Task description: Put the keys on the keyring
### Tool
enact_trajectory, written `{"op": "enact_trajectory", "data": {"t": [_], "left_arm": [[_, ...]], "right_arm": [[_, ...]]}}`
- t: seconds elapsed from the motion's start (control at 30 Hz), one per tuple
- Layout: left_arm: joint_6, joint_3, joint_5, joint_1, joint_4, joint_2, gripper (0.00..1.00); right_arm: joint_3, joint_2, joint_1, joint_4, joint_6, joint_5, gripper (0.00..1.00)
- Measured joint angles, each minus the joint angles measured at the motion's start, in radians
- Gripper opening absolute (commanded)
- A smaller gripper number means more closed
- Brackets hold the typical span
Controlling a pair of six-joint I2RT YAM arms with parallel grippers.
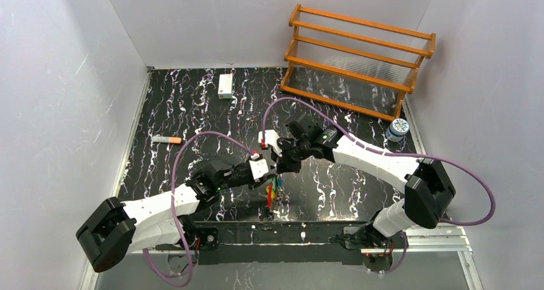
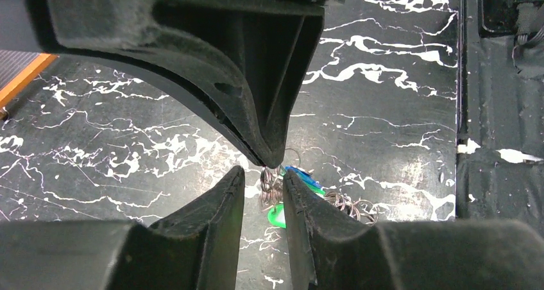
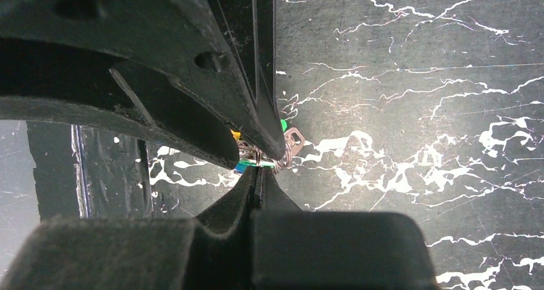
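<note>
Both grippers meet above the middle of the table. My right gripper (image 1: 280,168) (image 3: 258,169) is shut, pinching the thin wire of the keyring (image 1: 274,190), which hangs below it with coloured tags and small metal rings (image 2: 272,188). My left gripper (image 1: 268,173) (image 2: 263,172) faces it with a narrow gap between its fingers, and the ring cluster sits in that gap. The keys hang in the bundle: red, yellow, green and blue tags (image 2: 301,174) (image 3: 242,168). I cannot tell whether any key is threaded on the loop.
A wooden rack (image 1: 359,59) stands at the back right, with a small round container (image 1: 398,129) beside it. A white box (image 1: 225,85) lies at the back and an orange-tipped marker (image 1: 167,139) at the left. Purple cables (image 1: 192,149) arc over both arms.
</note>
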Motion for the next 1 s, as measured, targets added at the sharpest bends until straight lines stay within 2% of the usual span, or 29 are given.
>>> {"op": "enact_trajectory", "data": {"t": [0.13, 0.37, 0.6, 0.63, 0.67, 0.73, 0.87, 1.0], "left_arm": [[0.016, 0.016, 0.008, 0.000, -0.031, 0.021, 0.24], [0.027, 0.039, 0.016, 0.001, -0.046, 0.060, 0.00], [0.029, 0.047, 0.015, 0.001, -0.050, 0.071, 0.00], [0.029, 0.047, 0.015, 0.001, -0.050, 0.071, 0.00], [0.027, 0.047, 0.013, 0.001, -0.050, 0.069, 0.00], [0.025, 0.047, 0.005, 0.000, -0.051, 0.062, 0.00], [-0.003, 0.035, -0.034, 0.000, -0.050, 0.038, 0.00], [-0.062, -0.022, -0.091, 0.000, 0.005, -0.006, 0.00]], "right_arm": [[0.000, 0.000, 0.000, 0.000, -0.004, 0.001, 0.01], [0.000, -0.001, 0.000, -0.002, -0.008, -0.002, 0.01], [-0.009, -0.006, 0.000, 0.003, -0.010, -0.003, 0.03], [-0.011, -0.009, 0.000, 0.005, -0.009, -0.002, 0.16], [-0.018, -0.014, 0.000, 0.014, -0.008, -0.002, 0.24], [-0.029, -0.026, 0.000, 0.032, 0.004, -0.003, 0.34], [-0.057, -0.068, -0.009, 0.103, 0.038, -0.011, 0.46], [-0.096, -0.115, -0.037, 0.173, 0.077, -0.029, 0.49]]}}
